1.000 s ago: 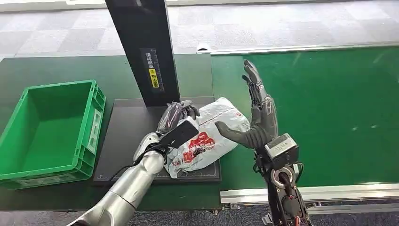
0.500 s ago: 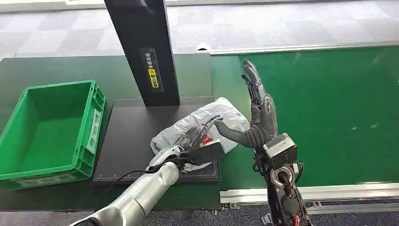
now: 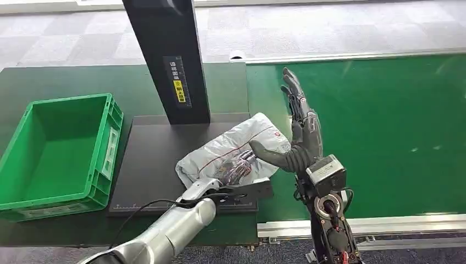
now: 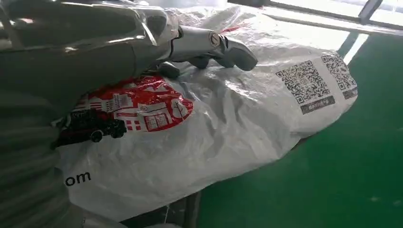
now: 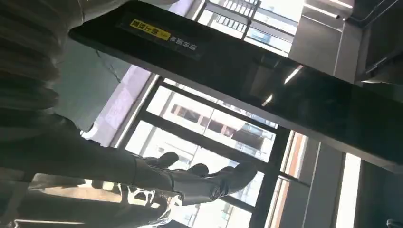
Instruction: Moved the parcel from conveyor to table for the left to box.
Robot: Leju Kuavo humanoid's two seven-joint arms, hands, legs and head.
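Now left hand (image 3: pixel 237 166) rests open on crumpled white plastic parcel (image 3: pixel 217 151); right hand (image 3: pixel 297 129) beside it, fingers spread, empty. Advice: grip it, then carry steadily toward green plastic crate (image 3: pixel 57 151) beyond.

Parcel-sorting station, prob. a logistics lab or demo hall. A green conveyor belt (image 3: pixel 384 132) w/ aluminium side rail (image 3: pixel 357 225) is running alongside a dark green table (image 3: pixel 66 82). A black scan platform (image 3: pixel 159 165) w/ a black upright post (image 3: pixel 170 55) bearing a yellow warning label (image 3: pixel 178 91) is sitting on the table, a green plastic crate (image 3: pixel 55 151) standing beside it. Grey carpet tiles (image 3: pixel 329 27) are covering the floor; large glazed windows (image 5: pixel 204 123) are showing in the right wrist view.
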